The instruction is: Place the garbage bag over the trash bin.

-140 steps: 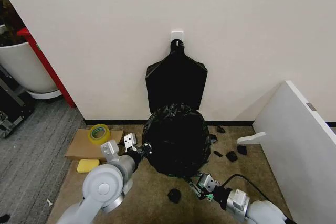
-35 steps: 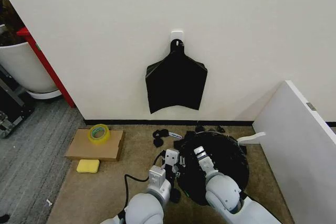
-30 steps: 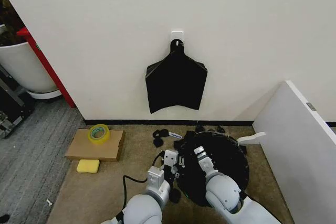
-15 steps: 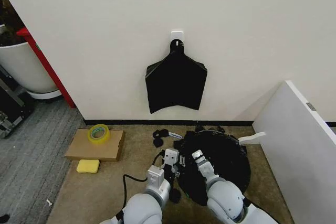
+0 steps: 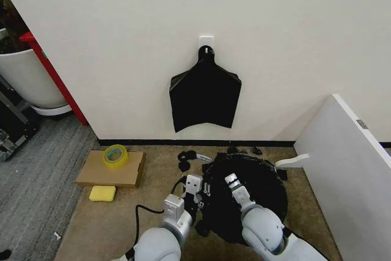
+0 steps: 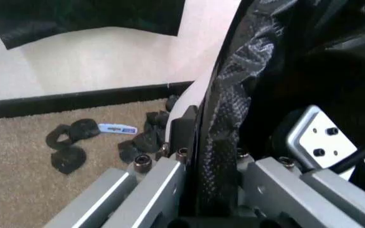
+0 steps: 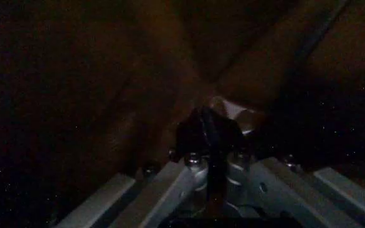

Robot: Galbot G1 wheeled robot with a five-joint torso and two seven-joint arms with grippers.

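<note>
Garbage bag [image 5: 259,191]: thin, glossy, crinkled black plastic. We find it draped over the trash bin on the tan carpet, near the wall's base, its mouth forming a dark round opening.

Trash bin [image 6: 192,102]: we see a cream-white strip of the bin beside the bag's gathered edge; the rest appears wrapped, though we cannot confirm full coverage.

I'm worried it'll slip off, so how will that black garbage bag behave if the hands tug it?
The garbage bag looks thin, crinkled and glossy: probably floppy, light, maybe slippery. The left hand pinches a fold, so it likely bunches and stretches.
</note>
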